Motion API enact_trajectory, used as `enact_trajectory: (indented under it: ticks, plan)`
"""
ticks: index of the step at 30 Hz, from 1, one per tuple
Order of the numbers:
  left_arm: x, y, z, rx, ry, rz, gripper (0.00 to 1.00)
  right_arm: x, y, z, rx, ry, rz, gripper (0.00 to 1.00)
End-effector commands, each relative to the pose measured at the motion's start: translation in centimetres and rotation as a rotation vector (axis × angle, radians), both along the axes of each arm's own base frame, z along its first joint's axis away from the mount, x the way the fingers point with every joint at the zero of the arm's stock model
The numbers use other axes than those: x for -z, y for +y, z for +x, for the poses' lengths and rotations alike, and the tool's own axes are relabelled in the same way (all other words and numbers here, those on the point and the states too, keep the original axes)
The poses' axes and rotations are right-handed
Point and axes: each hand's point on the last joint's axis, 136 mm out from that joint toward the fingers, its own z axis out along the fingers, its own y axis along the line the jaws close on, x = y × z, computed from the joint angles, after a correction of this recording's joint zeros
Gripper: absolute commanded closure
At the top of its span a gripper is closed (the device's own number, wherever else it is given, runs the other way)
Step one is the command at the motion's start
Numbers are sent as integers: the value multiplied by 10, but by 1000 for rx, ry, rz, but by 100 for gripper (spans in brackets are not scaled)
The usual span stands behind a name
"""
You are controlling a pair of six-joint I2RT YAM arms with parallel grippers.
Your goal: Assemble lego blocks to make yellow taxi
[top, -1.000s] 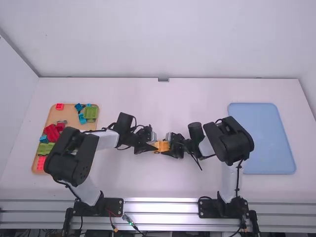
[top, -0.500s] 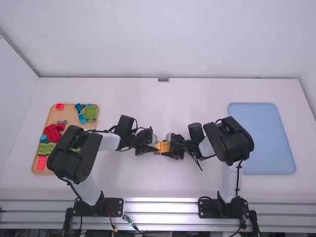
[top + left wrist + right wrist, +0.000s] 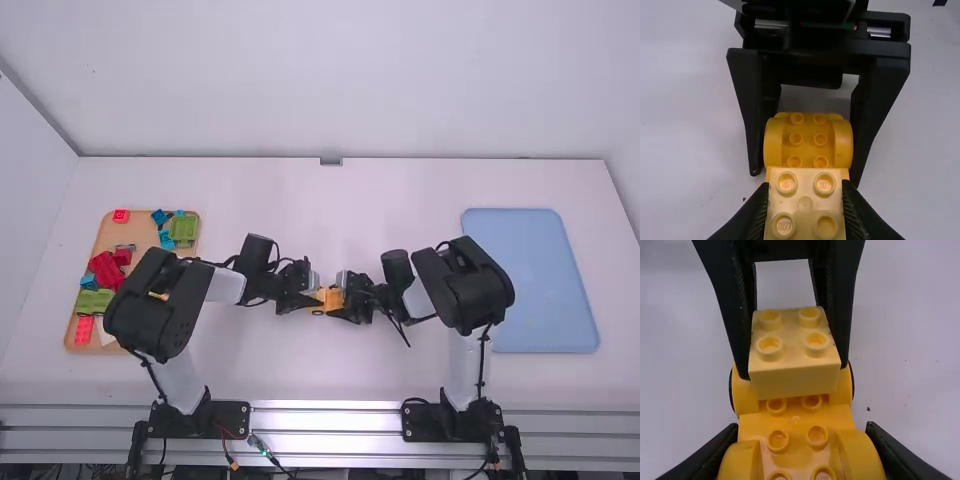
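From the high view, see the base (image 3: 333,299) pinched by the right gripper (image 3: 343,300), with the left gripper (image 3: 311,298) facing it and the block (image 3: 318,294) just beside or on the near end of the base. Cannot tell the clearance between the base and the bench (image 3: 330,210). With too little clearance, could knock the base askew on pressing down; with nothing beneath it, could tip the base about the right gripper's grasp.

In the left wrist view, find the left gripper narrowed around the sides of the block, and the right gripper's fingers (image 3: 752,100) clamped across the far part of the base. Must judge the meeting of block and base partly blind here, for want of a clear look under the block. Could leave the block a row of studs off, from going by the top alone.

In the right wrist view, notice the block over the far end of the base, slightly skewed, with open studs (image 3: 818,436) nearer. Cannot tell whether fully seated. Could jam one edge by pushing at this angle, or pull the block off again by opening the left gripper unevenly. Might also rub a wheel (image 3: 852,385) beside the base, by lowering those fingers too far. Best to square up, press evenly, then release slowly.
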Motion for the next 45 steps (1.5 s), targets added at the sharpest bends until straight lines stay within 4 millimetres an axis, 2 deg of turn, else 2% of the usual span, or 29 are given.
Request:
enact_trajectory:
  ticks: [1, 8, 15, 26, 27, 28, 29, 30, 32, 35, 40, 43, 44, 45]
  plan:
    - [6, -4, -9, 15, 34, 8, 98, 4, 1, -8, -14, 31, 5, 51]
    - [13, -4, -9, 24, 1, 52, 98, 4, 1, -7, -14, 31, 4, 51]
    - [23, 5, 2, -49, -1, 132, 98, 4, 0, -8, -13, 31, 4, 51]
    - [25, 6, 4, -46, -20, 144, 98, 7, -1, -9, -7, 45, -10, 51]
    - [25, 6, 4, -46, -22, 145, 94, 7, -1, -9, -7, 46, -10, 51]
    - [24, 6, 5, -53, -15, 141, 72, 7, -1, -8, -7, 46, -10, 52]
    - [24, 6, 5, -54, -14, 140, 67, 7, -1, -8, -6, 46, -10, 52]
    - [23, 5, 5, -52, -17, 138, 56, 7, -1, -8, -7, 45, -10, 51]
    - [22, 5, 5, -51, -21, 137, 52, 7, -1, -8, -7, 45, -10, 51]
    - [11, 4, 8, -71, -25, 122, 42, 7, -1, -8, -7, 45, -10, 51]
    - [-9, 2, 14, -100, -45, 94, 41, 7, -1, -8, -7, 44, -9, 50]
    - [-36, -5, 12, -87, -48, 17, 39, 7, -1, -8, -7, 45, -9, 50]
    - [-40, -7, 10, -82, -42, 2, 41, 7, -1, -8, -7, 44, -9, 50]
    - [-46, -9, 8, -74, -33, -20, 57, 7, -1, -8, -7, 45, -10, 51]
